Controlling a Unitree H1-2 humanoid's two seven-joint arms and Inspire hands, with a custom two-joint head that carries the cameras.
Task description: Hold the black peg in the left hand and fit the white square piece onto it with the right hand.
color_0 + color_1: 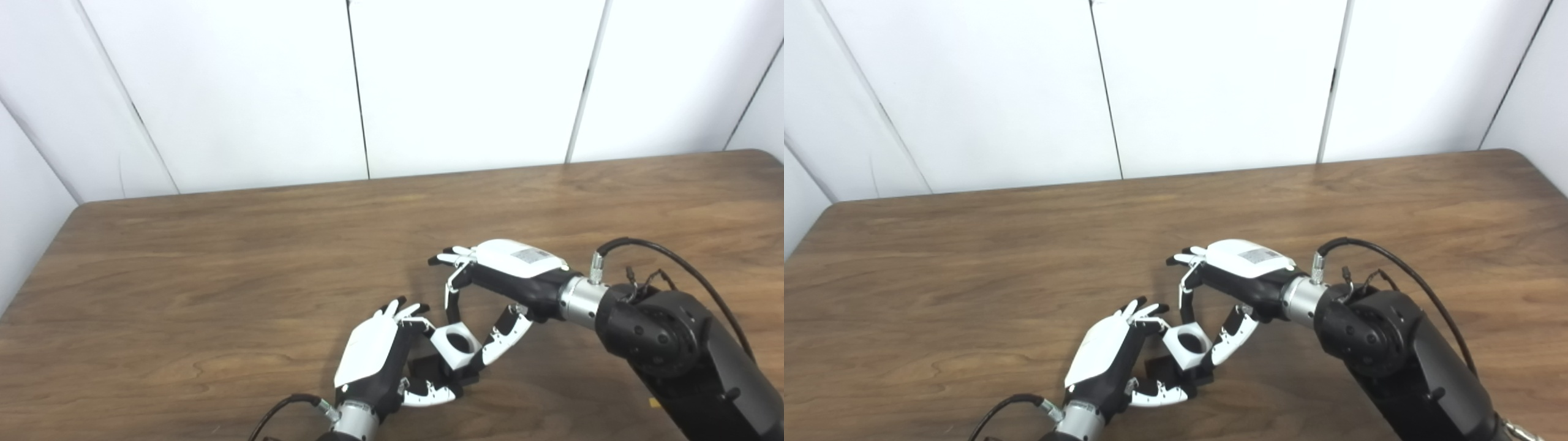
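**Nearly mated: white piece over black part, both robot hands closed in**

Low over the near part of the bench [184, 257], both robot hands meet. Left robot hand [380, 361] comes up from the bottom edge, back of the hand toward the camera, fingers curled round a black part at its palm side, presumably the black peg [429, 367]; only a dark block shows below and beside the white piece, so its shape cannot be made out. Holding it low and close looks meant to steady it as a fixed target.

Right robot hand [490, 294] reaches in from the right, palm down, fingers [452, 300] and thumb [505, 337] pinching the white square piece [454, 346] from opposite sides. That leaves the piece's round hole facing up and unobstructed, which suits lowering it over the peg. The piece sits tilted, touching or just beside the left fingers; whether it is already seated on the peg cannot be told.

Judgement: fitting step under way; tilt may need levelling first.

Writing: a grey label patch on the back of the right hand, print too small to read. No other marks legible.
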